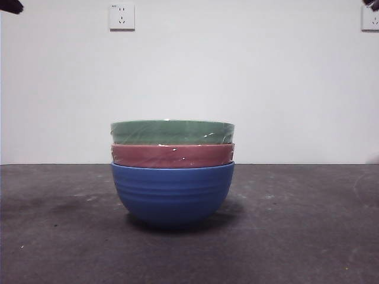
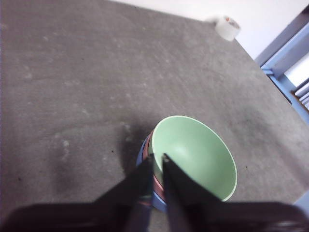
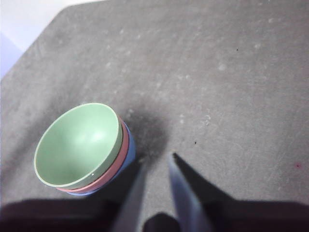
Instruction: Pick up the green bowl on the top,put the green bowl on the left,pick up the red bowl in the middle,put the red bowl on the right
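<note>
Grey matte table point(image 1: 59, 236) | ribbed green bowl point(image 1: 172, 132) nested atop red bowl point(image 1: 172, 155) | both grippers' jaws narrowly parted, empty.

Sitting upright atop stack: green bowl point(image 1: 172, 132), sage, ribbed, glossy scuffs, empty inside. Nesting directly beneath, only rim band showing: red bowl point(image 1: 172, 155), dusty pink-red, ribbed. Both resting inside blue bowl point(image 1: 172, 192), mid-table.

The dark table point(image 1: 65, 236) lay bare on both sides of the nested stack — green bowl point(image 1: 172, 132) over red bowl point(image 1: 172, 155) over blue bowl point(image 1: 172, 192) — the sole obstacle, with open air above its rim.
</note>
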